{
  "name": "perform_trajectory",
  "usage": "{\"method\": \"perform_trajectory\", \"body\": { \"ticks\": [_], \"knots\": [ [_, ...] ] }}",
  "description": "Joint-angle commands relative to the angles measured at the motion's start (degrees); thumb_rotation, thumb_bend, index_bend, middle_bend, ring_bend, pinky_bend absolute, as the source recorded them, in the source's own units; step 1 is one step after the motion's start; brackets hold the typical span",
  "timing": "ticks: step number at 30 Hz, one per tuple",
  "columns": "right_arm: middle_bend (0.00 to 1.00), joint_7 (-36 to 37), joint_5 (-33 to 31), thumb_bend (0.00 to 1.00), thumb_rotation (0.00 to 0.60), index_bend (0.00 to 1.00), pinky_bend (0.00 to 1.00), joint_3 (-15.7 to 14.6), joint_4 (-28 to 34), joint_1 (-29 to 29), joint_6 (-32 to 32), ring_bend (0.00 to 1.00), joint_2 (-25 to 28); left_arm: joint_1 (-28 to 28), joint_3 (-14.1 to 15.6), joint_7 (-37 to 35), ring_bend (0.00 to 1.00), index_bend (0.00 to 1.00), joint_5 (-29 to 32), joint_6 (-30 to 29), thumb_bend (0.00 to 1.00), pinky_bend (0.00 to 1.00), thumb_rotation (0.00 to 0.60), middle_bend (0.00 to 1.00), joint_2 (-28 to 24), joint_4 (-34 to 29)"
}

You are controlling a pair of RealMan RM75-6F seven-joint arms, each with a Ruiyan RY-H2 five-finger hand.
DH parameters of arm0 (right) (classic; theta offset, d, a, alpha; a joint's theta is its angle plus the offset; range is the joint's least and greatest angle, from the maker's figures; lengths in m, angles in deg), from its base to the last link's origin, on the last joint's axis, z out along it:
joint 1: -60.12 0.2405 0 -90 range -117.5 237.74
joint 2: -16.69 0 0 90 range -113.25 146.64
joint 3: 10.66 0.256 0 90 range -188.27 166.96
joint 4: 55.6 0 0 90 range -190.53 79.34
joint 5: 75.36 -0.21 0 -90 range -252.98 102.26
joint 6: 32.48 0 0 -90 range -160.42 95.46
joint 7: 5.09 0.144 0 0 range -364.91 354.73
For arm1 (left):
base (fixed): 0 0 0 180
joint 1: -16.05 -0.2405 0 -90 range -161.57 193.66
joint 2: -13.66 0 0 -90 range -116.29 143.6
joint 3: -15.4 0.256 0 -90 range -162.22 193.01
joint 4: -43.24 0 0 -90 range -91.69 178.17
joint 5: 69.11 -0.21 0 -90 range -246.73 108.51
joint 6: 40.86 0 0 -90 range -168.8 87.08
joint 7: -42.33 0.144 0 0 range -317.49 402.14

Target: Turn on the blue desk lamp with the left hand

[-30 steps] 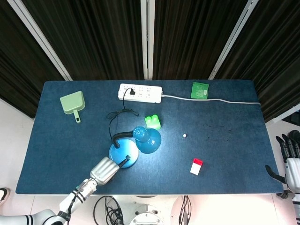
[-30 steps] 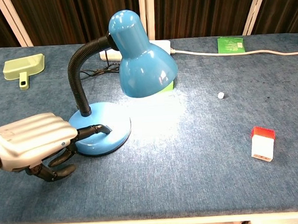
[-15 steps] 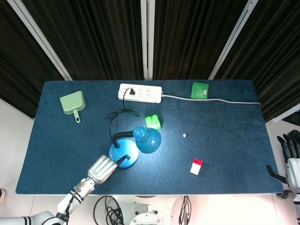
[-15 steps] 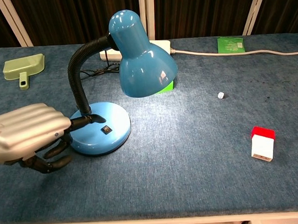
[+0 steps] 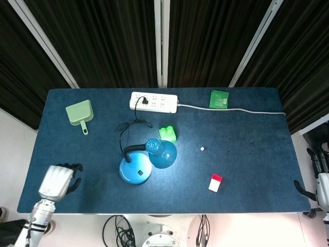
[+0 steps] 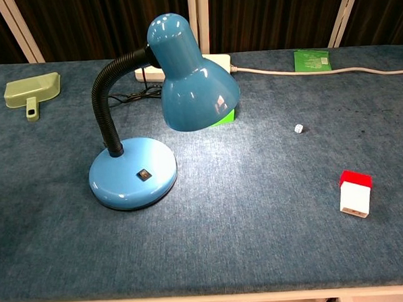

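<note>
Over at the near left corner of the table (image 5: pixel 257 170), well left of the blue desk lamp (image 5: pixel 146 159), our left hand (image 5: pixel 57 181) sits with its dark fingers (image 5: pixel 75 176) curled in under the silver back and nothing in them. It only shows in the head view, and it's well apart from the lamp's round base (image 6: pixel 132 173).

Our right hand (image 5: pixel 321 177) is way off past the table's right edge, far right of the lamp. We can see a few dark fingers poking up, but it's cut off by the frame, though we can tell the hand is open.

The lamp itself stands a bit left of the table's middle. Its black gooseneck (image 6: pixel 104 95) arches up from the base and the shade (image 6: pixel 191 77) hangs over the cloth to the right. There's a small switch (image 6: pixel 143 173) on top of the base.

Just behind the shade is a green block (image 5: pixel 167 134). Further back from the lamp lies a white power strip (image 5: pixel 153 102). Back left of the lamp is a pale green dustpan (image 5: pixel 79 114), back right a green packet (image 5: pixel 219 99). Right of the lamp sits a tiny white cube (image 6: pixel 298 128), and near right a red-and-white block (image 6: pixel 355 194).
</note>
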Motion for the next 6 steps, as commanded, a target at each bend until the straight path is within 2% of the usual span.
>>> {"method": "perform_trajectory", "body": {
  "ticks": [1,2,4,6],
  "knots": [
    [0.00,-0.81,0.80,0.18,0.600,0.00,0.00,-0.22,0.32,0.08,-0.30,0.00,-0.16,-3.28,-2.05,-7.29,0.14,0.27,-1.22,-5.25,0.16,0.28,0.600,0.24,-4.26,3.72],
    [0.00,-1.23,1.18,0.18,0.600,0.00,0.00,-0.32,0.49,0.08,-0.47,0.00,-0.17,-3.24,-2.04,-7.77,0.07,0.19,-0.99,-4.67,0.14,0.18,0.600,0.16,-5.08,3.93],
    [0.00,-2.53,2.06,0.18,0.600,0.00,0.00,-0.65,0.88,0.08,-0.80,0.00,-0.08,-2.93,-2.44,-8.84,0.00,0.10,-0.40,-3.43,0.11,0.03,0.600,0.06,-6.56,3.58],
    [0.00,-3.66,2.64,0.18,0.600,0.00,0.00,-0.95,1.26,0.10,-0.84,0.00,0.04,-2.74,-2.71,-9.84,0.00,0.08,-0.59,-2.90,0.09,0.00,0.600,0.02,-7.14,3.74]
  ]
}}
